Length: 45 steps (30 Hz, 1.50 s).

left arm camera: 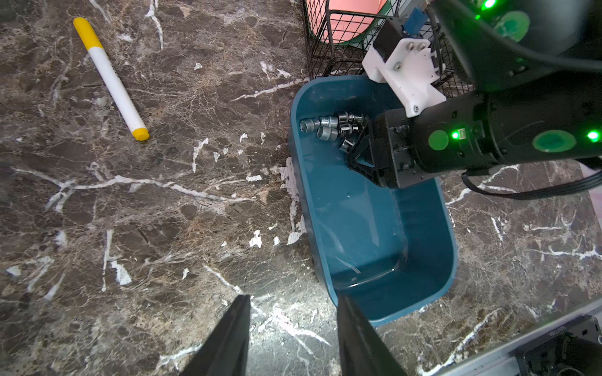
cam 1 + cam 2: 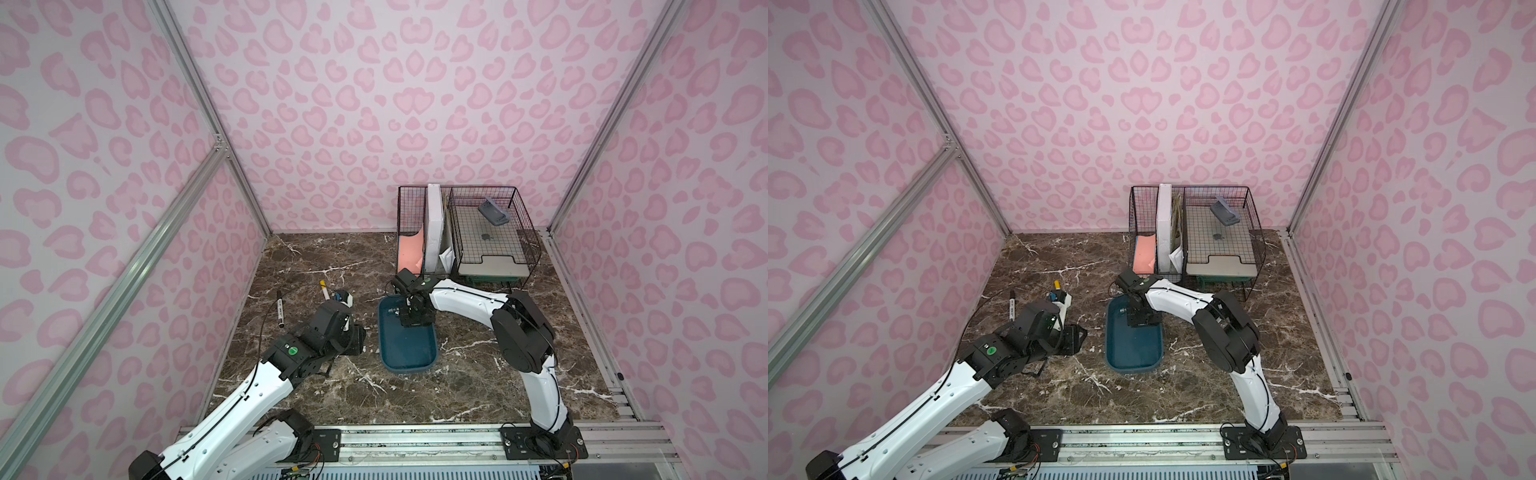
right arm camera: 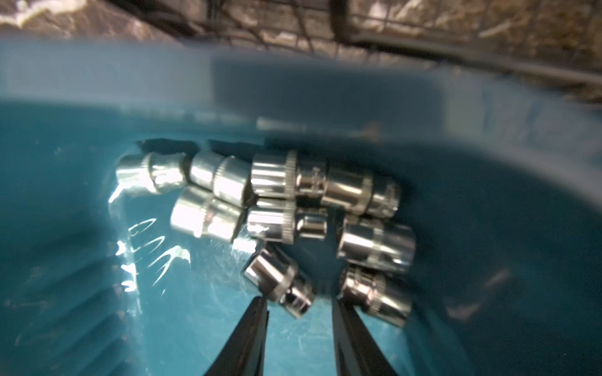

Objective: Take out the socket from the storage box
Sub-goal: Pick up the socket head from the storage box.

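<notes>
Sockets [image 3: 280, 195]: chrome cluster, 12 o'clock end of storage box [image 2: 409, 353], table [image 2: 316, 266] centre. Right gripper [image 3: 299, 301]: inside box, jaws parted, one socket [image 3: 280, 288] lying between tips, unclamped. Left gripper [image 1: 293, 312]: 9 o'clock of box, jaws apart, empty.

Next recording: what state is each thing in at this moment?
storage box: upright, uncovered.
sockets: loose, clustered at the box's far end.
right gripper: open, tips among the sockets, none clamped.
left gripper: open, empty, beside the box.
yellow-capped marker: capped, lying flat.

Pink leopard-print walls [image 2: 374, 104], dark marble tabletop [image 2: 316, 266]
</notes>
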{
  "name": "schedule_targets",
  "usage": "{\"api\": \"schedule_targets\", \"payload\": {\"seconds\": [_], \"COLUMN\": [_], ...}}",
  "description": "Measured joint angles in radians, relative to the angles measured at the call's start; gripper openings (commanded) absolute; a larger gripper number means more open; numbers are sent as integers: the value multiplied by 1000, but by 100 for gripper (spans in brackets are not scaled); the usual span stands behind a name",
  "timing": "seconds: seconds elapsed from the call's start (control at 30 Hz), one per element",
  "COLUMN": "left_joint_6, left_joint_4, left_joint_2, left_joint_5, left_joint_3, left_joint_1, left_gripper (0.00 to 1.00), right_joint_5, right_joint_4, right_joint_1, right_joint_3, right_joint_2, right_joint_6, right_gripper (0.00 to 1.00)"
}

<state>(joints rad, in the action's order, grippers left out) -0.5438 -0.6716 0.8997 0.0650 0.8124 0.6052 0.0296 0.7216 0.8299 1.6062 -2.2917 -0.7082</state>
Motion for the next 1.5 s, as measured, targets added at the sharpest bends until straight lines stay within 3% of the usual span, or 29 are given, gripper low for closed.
{"api": "schedule_targets", "payload": {"seconds": [0.47,1.1,1.37,1.5], "left_joint_6": [0,1,1,1], "left_joint_4": [0,1,1,1], "left_joint_2": [-3,8,5,5], "left_joint_5": [1,3,4,5], "left_joint_3": [-4,-4,-4,-3], "left_joint_1": [0,-1,-1,-1], "left_gripper": [48,48,48,48], "right_joint_5": [67,62,80,85], "right_joint_4": [-7,6,-1,2], "right_joint_1": [8,2,4,7], "right_joint_3": [86,93,86,85], "right_joint_2": [-29,-64,-68,-58], "right_joint_6": [105,91,92,106], "right_gripper": [47,47,30,28]}}
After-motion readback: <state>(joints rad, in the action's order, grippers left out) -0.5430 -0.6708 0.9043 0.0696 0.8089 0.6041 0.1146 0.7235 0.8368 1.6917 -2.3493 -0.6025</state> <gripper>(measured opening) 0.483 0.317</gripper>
